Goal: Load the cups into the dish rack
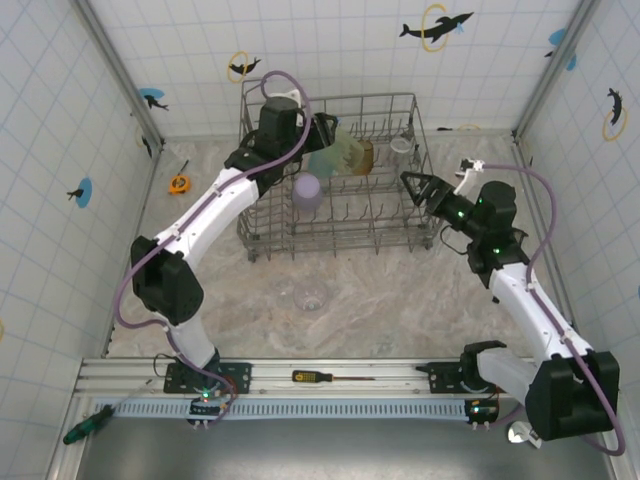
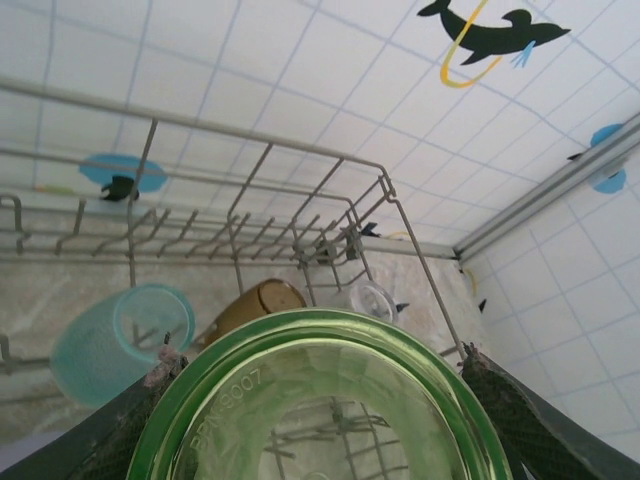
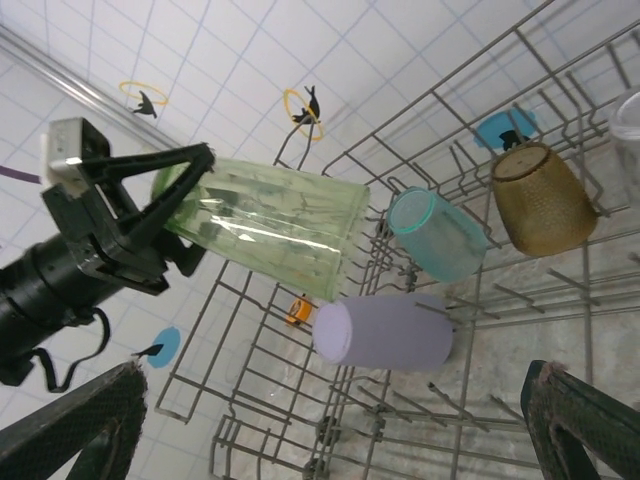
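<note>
1. On the left, the pale green cup [image 3: 265, 225] is held at its base by the left gripper [image 3: 200, 205]. The jaws are set partly apart and pressed on the cup's sides. The cup is tilted almost on its side, above the back-left part of the dish rack [image 1: 350, 97].
2. Below and beside it, three cups are seen lying inside the rack: the lavender cup [image 3: 385, 332], the teal cup [image 3: 435, 235] and the amber-brown cup [image 3: 540, 200]. Further right, a clear cup [image 1: 402, 147] is placed near the rack's right wall.
3. In front of the rack, another clear cup [image 1: 310, 295] is left on the table [image 1: 400, 300], well apart from the rack and not yet loaded.
4. On the right, the right gripper [image 1: 418, 190] is spread wide and nothing is held in it. It is positioned just beside the rack's right side.
5. The step in hand is judged to be the placing of the green cup. For the next move, a free place between the tines must be chosen and the cup lowered there, without the teal cup being pushed, before the jaws are released. After that, the clear cup on the table can probably be fetched.
</note>
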Robot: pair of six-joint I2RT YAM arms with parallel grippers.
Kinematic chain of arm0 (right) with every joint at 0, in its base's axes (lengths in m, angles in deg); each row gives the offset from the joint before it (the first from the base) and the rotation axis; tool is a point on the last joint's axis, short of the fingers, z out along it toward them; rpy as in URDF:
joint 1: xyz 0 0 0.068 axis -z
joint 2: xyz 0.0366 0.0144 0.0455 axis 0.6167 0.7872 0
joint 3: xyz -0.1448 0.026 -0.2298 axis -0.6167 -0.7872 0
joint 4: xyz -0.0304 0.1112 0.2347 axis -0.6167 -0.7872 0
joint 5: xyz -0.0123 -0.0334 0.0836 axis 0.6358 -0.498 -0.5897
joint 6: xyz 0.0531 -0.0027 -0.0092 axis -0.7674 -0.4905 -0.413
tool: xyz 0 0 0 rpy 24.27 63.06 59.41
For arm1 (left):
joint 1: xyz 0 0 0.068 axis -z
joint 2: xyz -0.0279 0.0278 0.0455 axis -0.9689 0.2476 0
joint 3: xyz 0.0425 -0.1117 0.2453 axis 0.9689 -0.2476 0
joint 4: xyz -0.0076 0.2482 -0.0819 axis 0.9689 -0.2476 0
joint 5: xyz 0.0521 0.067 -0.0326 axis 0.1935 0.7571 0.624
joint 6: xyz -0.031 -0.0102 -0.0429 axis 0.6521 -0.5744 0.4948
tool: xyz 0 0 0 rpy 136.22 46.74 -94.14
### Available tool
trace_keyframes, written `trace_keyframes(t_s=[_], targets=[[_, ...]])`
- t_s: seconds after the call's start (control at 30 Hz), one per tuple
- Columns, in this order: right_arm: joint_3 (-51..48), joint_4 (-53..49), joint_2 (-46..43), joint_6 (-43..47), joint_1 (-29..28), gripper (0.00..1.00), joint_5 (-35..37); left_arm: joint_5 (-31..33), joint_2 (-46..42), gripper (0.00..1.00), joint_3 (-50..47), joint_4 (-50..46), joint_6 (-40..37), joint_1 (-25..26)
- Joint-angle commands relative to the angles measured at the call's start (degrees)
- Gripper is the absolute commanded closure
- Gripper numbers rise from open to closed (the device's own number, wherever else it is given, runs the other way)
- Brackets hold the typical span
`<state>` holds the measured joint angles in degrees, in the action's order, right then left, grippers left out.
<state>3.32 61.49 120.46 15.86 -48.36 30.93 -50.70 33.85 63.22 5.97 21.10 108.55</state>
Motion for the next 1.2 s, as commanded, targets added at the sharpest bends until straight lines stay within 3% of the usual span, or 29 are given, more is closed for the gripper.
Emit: trace_keyframes(t_s=[0.0, 1.17], targets=[[-1.9, -2.5, -2.2, 1.8, 0.6, 0.00, 1.5, 6.8, 2.5, 1.00, 3.4, -3.6, -6.5, 1.6], [-6.8, -2.3, -5.3, 0.4, 2.4, 0.00, 1.9, 10.1, 13.8, 1.00, 12.8, -5.7, -15.0, 5.6]])
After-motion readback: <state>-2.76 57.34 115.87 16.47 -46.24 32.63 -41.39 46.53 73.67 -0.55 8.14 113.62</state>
